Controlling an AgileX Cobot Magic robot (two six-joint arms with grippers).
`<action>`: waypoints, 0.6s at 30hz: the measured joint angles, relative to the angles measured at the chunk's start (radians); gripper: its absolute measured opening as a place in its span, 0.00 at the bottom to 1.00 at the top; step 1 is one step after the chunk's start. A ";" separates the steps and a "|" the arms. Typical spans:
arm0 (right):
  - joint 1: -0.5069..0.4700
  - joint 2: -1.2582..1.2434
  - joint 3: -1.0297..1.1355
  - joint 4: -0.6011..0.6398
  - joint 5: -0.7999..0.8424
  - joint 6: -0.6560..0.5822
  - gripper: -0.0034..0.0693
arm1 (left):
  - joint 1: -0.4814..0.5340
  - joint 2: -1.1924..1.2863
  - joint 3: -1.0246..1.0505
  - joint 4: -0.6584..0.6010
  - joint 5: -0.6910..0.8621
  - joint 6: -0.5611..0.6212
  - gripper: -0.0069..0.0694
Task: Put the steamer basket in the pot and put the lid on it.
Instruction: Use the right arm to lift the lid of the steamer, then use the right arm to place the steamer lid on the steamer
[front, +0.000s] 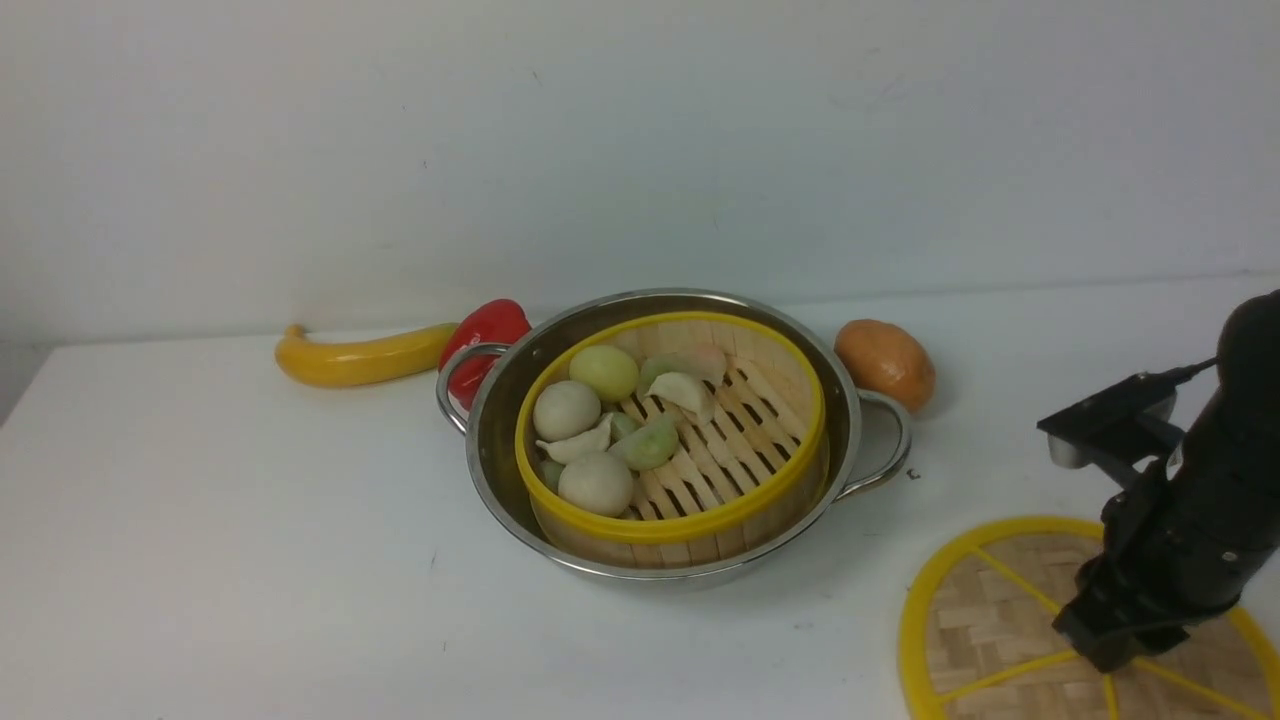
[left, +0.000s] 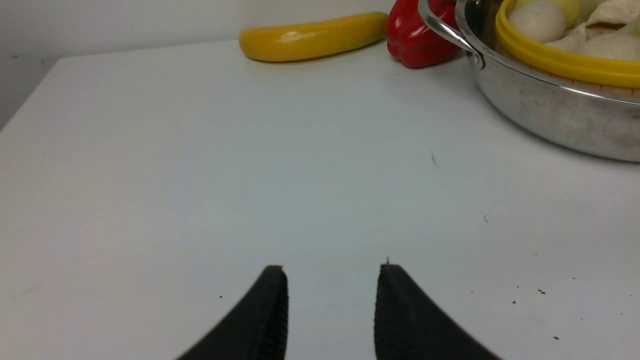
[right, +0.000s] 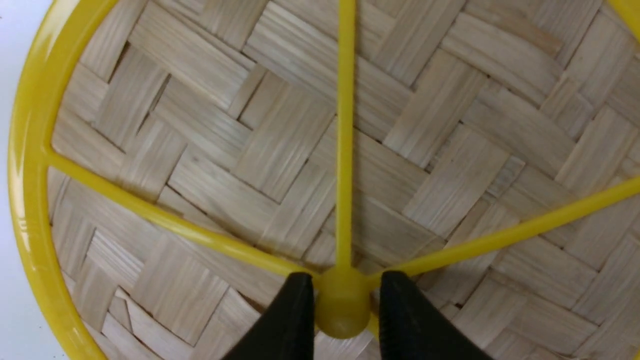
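Note:
The steamer basket (front: 670, 525), with pale dumplings and buns in it, sits inside the steel pot (front: 500, 440) at the table's middle. The woven lid (front: 1000, 620) lies flat on the table at the front right. My right gripper (front: 1110, 650) points down at its centre. In the right wrist view the right gripper (right: 345, 290) has a finger on each side of the yellow knob (right: 342, 305), closing on it. My left gripper (left: 332, 272) is open and empty over bare table, with the pot (left: 550, 115) and basket rim (left: 550, 60) off to one side. The left arm does not show in the front view.
A yellow squash (front: 360, 358) and a red pepper (front: 490, 330) lie behind the pot's left handle. An orange-brown round vegetable (front: 885, 362) lies behind its right handle. A pale wall closes the table's back edge.

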 joint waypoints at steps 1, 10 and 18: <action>0.000 0.000 0.000 0.000 -0.001 0.000 0.29 | 0.000 0.000 0.000 0.000 0.000 0.000 0.40; 0.000 0.000 -0.046 0.001 0.049 0.011 0.21 | 0.000 0.000 0.000 0.000 0.000 0.000 0.40; 0.000 -0.010 -0.200 0.001 0.145 0.015 0.21 | 0.000 0.000 0.000 0.000 0.000 0.000 0.40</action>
